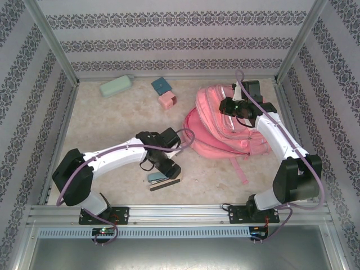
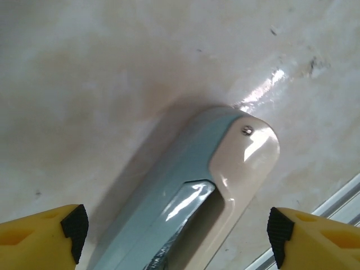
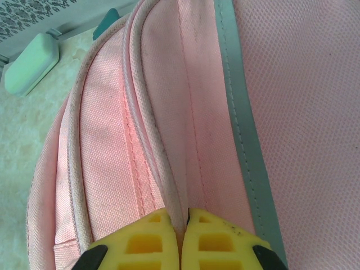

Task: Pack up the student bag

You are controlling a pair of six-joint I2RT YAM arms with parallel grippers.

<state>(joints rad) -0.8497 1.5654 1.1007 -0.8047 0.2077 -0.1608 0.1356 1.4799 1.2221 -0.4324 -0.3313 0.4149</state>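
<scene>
The student bag (image 1: 225, 132) is a large pink backpack lying at the right of the table, with a strap trailing toward the near edge. My right gripper (image 1: 239, 107) rests on its upper part. In the right wrist view the yellow fingers (image 3: 152, 236) pinch a fold of pink fabric beside a pale trim stripe (image 3: 242, 118), so my right gripper (image 3: 183, 225) is shut on the student bag (image 3: 169, 112). My left gripper (image 1: 166, 169) hovers open over a blue and cream stapler (image 2: 214, 185), its fingertips (image 2: 76, 225) standing wide on either side without touching it.
A dark flat base runs along the stapler (image 1: 156, 178). At the back stand a mint case (image 1: 115, 86), a teal block (image 1: 161, 84) and a small pink box (image 1: 167, 101). The metal rail (image 2: 337, 197) of the near edge runs close to the stapler.
</scene>
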